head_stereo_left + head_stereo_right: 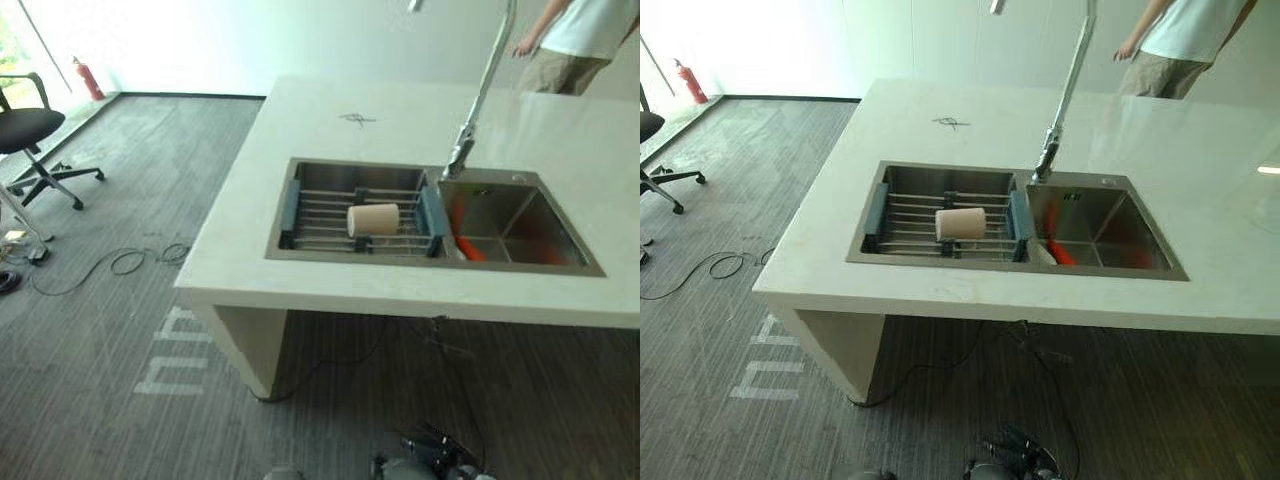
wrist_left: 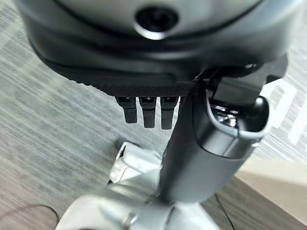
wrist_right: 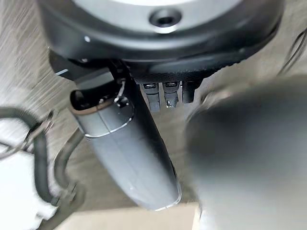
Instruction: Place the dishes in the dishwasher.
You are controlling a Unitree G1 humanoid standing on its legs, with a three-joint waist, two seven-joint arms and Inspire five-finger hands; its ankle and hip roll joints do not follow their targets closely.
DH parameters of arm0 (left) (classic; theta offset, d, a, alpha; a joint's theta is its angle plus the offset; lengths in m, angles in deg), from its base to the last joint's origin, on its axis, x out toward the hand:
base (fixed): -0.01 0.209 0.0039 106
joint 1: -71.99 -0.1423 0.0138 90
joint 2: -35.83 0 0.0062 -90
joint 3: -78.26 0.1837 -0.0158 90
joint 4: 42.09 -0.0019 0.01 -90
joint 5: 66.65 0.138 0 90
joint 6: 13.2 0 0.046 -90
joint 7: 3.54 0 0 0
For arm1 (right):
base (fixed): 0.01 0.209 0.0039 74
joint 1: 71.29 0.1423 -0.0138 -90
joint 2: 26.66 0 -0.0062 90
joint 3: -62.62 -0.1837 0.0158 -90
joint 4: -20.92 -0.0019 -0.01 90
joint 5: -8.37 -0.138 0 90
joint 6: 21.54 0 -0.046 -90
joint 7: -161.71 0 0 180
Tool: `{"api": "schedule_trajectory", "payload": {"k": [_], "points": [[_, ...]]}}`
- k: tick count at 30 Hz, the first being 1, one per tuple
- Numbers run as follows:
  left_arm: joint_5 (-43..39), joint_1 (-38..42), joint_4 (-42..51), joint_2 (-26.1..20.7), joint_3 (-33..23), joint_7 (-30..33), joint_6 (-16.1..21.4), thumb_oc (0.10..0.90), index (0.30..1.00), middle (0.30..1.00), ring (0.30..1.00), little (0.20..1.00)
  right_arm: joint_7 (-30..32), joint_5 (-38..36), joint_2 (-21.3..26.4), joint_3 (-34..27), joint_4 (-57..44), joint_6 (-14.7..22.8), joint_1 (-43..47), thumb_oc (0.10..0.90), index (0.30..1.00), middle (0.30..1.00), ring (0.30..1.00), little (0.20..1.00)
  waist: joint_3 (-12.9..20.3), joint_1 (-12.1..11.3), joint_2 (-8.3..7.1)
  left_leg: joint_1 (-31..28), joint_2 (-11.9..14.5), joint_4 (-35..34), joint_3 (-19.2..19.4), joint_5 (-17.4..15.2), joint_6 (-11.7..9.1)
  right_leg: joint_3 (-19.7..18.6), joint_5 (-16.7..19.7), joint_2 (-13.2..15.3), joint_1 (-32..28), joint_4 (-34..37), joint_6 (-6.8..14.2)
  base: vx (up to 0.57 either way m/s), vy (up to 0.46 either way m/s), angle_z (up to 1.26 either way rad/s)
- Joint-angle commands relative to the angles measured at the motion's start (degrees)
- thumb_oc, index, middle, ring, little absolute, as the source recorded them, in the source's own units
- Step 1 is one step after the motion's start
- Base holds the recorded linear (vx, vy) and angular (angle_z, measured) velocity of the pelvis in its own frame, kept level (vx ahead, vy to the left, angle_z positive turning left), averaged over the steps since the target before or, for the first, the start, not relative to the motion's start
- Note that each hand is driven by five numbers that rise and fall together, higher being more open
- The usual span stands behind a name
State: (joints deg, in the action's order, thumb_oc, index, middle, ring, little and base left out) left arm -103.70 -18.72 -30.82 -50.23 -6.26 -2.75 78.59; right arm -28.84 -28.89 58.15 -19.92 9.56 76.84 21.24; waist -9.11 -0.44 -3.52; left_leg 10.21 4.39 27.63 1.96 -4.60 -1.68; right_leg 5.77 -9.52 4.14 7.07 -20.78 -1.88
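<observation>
Grey striped carpet surrounds a pale stone tabletop [image 1: 330, 130] with a double steel sink [image 1: 520, 180] set into it, and a tall tap [image 1: 478, 95] rises between the two basins. No dishwasher can be seen from where the robot stands, so the task looks barely begun: nothing has been lifted and every dish is left to move. Across the left basin lies a wire drying rack [image 1: 320, 205] with blue-grey end pieces, and on its bars rests a single beige cup [image 1: 373, 219], tipped on its side. In the right basin something orange [image 1: 468, 246] lies against the bottom near the dividing wall; what it is cannot be made out. Both arms hang low, away from the sink. The left hand [image 2: 147, 111] shows in its wrist view with its fingers relaxed and straight over the carpet, holding nothing. The right hand [image 3: 165, 93] shows likewise in its own wrist view, fingers loose and empty. Behind the tabletop a person [image 1: 575, 40] in a light shirt stands at the far side, while an office chair [image 1: 30, 135] and a red fire extinguisher [image 1: 88, 78] sit near the bright wall.
</observation>
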Motion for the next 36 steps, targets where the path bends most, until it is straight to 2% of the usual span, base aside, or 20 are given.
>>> {"api": "schedule_trajectory", "payload": {"k": [1,2,4,6,8,17,24,29,32,34,35,36], "points": [[-0.60,4.38,1.14,4.30,3.57,0.61,-0.27,0.800,0.900,0.900,0.900,0.900,0.39,-1.84,4.26,-3.05,-1.60,3.16,2.59,0.800,0.900,0.900,0.900,0.900,-1.73,1.73,3.62,-1.39,-2.23,-10.44,-0.12,0.40,0.73,-1.00,4.38,2.09,0.59,3.59,4.66,-0.03,0.284,0.09],[-0.97,4.36,0.25,4.30,4.11,1.51,-0.66,0.800,0.900,0.900,0.900,0.900,-0.46,-6.01,4.29,-4.14,-1.76,3.73,2.03,0.800,0.900,0.900,0.900,0.900,-0.61,2.14,4.77,0.41,-2.22,-10.44,-1.68,-1.20,0.27,0.26,3.49,1.80,1.48,3.59,4.95,-0.02,0.256,0.07],[-3.32,4.32,-0.07,3.82,3.15,2.09,-1.59,0.800,0.900,0.900,0.900,0.900,-1.45,-3.35,3.78,-4.06,-2.09,4.24,1.37,0.800,0.900,0.900,0.900,0.900,0.10,2.31,4.87,0.46,-1.93,-10.44,-1.01,-2.01,-0.10,1.16,3.54,2.83,2.20,3.59,5.68,0.03,0.154,-0.02],[-4.24,4.19,-0.21,3.71,2.42,2.21,-2.06,0.800,0.900,0.900,0.900,0.900,-1.65,-0.99,3.31,-3.48,-2.29,4.63,1.09,0.800,0.900,0.900,0.900,0.900,0.47,2.24,4.80,0.31,-1.91,-10.44,-0.86,-2.46,-0.16,1.33,3.58,3.32,2.45,3.59,6.03,0.03,0.053,-0.01],[-3.58,3.74,-0.86,3.55,1.29,1.34,-1.14,0.800,0.900,0.900,0.900,0.900,-1.49,-1.43,2.57,-2.16,-2.19,4.54,0.99,0.800,0.900,0.900,0.900,0.900,1.01,1.79,4.48,-0.02,-2.43,-10.44,-1.18,-3.08,0.28,0.78,3.57,3.27,2.53,3.59,6.21,0.04,0.011,0.09],[-5.73,3.00,-0.43,2.95,-0.01,0.18,1.19,0.800,0.900,0.900,0.900,0.900,-1.32,-1.72,1.73,-1.39,-1.90,3.81,0.70,0.800,0.900,0.900,0.900,0.900,1.96,1.35,4.00,-1.61,-1.82,-10.44,0.32,-4.50,0.90,0.96,3.08,3.61,1.22,3.59,6.41,0.03,-0.006,0.01],[-14.33,2.77,0.56,2.52,-3.68,1.15,7.64,0.800,0.900,0.900,0.900,0.900,-0.31,-1.13,2.04,-2.52,-1.30,3.07,0.05,0.800,0.900,0.900,0.900,0.900,2.68,1.40,4.13,-2.60,-1.13,-10.44,1.15,-5.30,0.65,1.18,2.35,3.75,0.33,3.59,6.49,0.01,-0.005,-0.01],[-14.64,2.69,1.85,1.04,-5.39,2.45,10.33,0.800,0.900,0.900,0.900,0.900,0.01,-0.91,3.11,-3.47,-0.75,2.52,-0.09,0.800,0.900,0.900,0.900,0.900,2.86,1.47,4.65,-3.14,-1.07,-10.44,0.80,-5.36,0.50,1.15,1.86,3.57,-0.41,3.59,6.33,0.01,0.032,-0.01],[-13.32,2.65,2.14,0.40,-5.53,2.59,9.18,0.800,0.900,0.900,0.900,0.900,0.01,-0.25,3.63,-3.75,-0.53,2.64,0.05,0.800,0.900,0.900,0.900,0.900,2.94,1.51,4.84,-3.59,-1.28,-10.44,0.69,-5.21,0.70,1.37,1.64,3.65,-1.21,3.59,6.04,0.04,0.130,0.03],[-8.78,2.65,1.47,0.58,-5.19,2.39,6.59,0.800,0.900,0.900,0.900,0.900,0.73,-0.24,3.59,-3.83,-0.53,3.07,0.67,0.800,0.900,0.900,0.900,0.900,2.46,0.86,4.41,-4.43,-2.46,-10.44,0.58,-5.14,1.95,2.25,2.08,4.28,-2.50,3.59,5.81,0.08,0.191,0.04],[-2.67,3.22,0.84,0.46,-3.72,1.35,4.60,0.800,0.900,0.900,0.900,0.900,0.47,-0.64,3.52,-3.96,-0.74,3.58,1.08,0.800,0.900,0.900,0.900,0.900,1.46,0.94,4.59,-4.77,-2.91,-10.44,0.15,-4.91,3.66,3.70,3.85,3.44,-4.36,3.59,5.40,0.10,0.175,-0.12],[0.81,3.70,0.82,0.77,-1.55,1.00,3.63,0.800,0.900,0.900,0.900,0.900,0.41,-1.21,3.17,-4.08,-1.47,3.62,1.23,0.800,0.900,0.900,0.900,0.900,0.00,1.75,5.66,-5.11,-2.63,-10.44,-1.17,-5.04,5.34,3.74,8.59,2.65,-2.67,-1.07,6.74,0.08,0.103,-0.16]]}}
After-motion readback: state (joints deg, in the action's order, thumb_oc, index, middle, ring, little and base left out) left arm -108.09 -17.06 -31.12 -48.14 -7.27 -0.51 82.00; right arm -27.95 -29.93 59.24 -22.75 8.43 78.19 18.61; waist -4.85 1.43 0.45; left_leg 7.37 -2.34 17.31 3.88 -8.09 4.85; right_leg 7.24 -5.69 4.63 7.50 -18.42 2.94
